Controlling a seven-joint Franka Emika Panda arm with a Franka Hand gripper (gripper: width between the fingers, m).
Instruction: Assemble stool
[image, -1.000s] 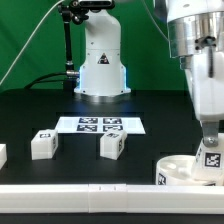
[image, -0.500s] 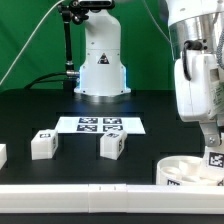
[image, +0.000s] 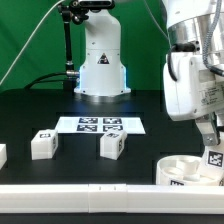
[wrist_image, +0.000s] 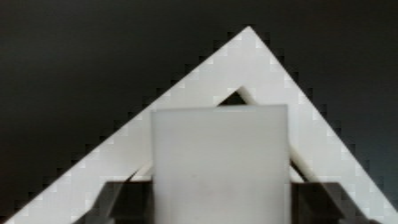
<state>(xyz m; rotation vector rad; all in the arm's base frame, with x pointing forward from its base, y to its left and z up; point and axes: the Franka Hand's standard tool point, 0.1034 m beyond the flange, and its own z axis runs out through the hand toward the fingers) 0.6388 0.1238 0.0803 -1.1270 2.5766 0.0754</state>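
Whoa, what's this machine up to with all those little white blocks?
The robot arm is putting a small white stool together. Its gripper is closed on one blocky leg and holds it at the round seat, near the exterior view's right edge. Whether that leg is already fixed in place cannot be told. A second leg and a third leg lie loose on the black table by the marker board.

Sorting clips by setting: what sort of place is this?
Probably a robotics lab: a green backdrop, a Franka arm over a black table, and a marker board of printed tags.
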